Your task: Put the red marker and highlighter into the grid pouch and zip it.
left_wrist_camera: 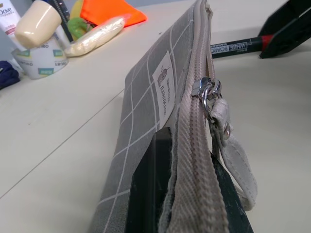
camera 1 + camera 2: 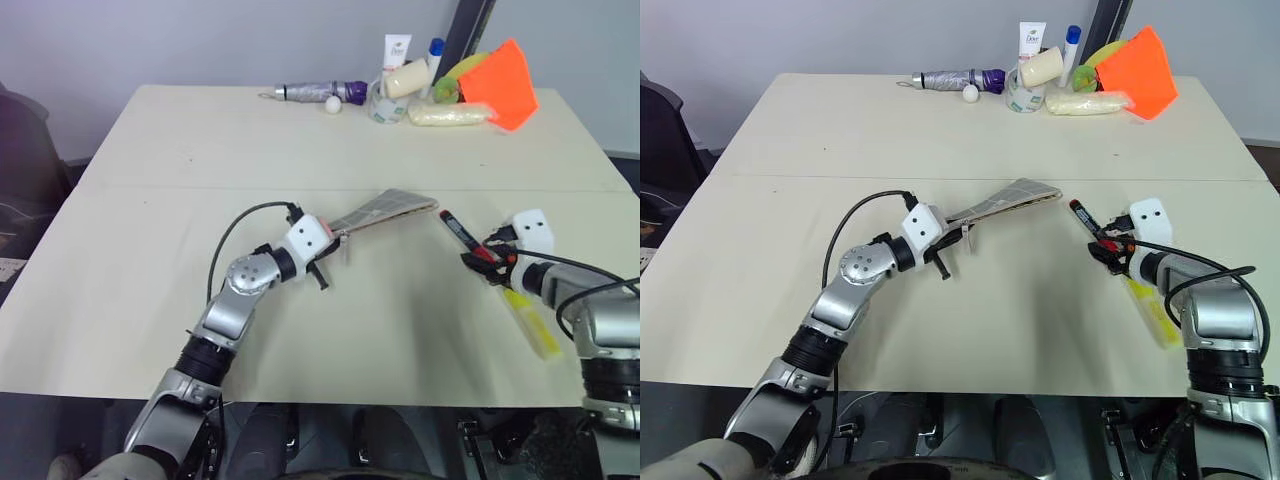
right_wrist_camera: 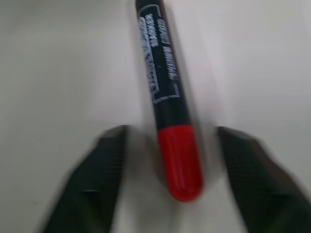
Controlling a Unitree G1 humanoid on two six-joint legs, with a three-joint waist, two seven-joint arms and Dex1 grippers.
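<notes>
right wrist view has the red marker (image 3: 167, 104) lying flat on the surface (image 3: 58, 63), its long axis running up the frame and leaning a little left, red cap end at the bottom between the two fingers (image 3: 92, 194) of the right claw (image 3: 175, 194), which stand apart on either side with gaps showing, not touching it. in the left eye view the marker sits right of centre, black end toward the upper left, red end toward the lower right at the right claw (image 2: 487, 258). the highlighter (image 2: 530, 322) lies just below and right of it, partly under the right arm, its length running upper left to lower right. the grid pouch (image 2: 385, 210) is at centre frame, long axis slanting up to the right, one end raised off the surface and clamped in the left claw (image 2: 335, 240), fingers pressed together on its lower-left end. in the left wrist view the zipper pull (image 1: 210, 94) and cord sit on the pouch's top edge.
</notes>
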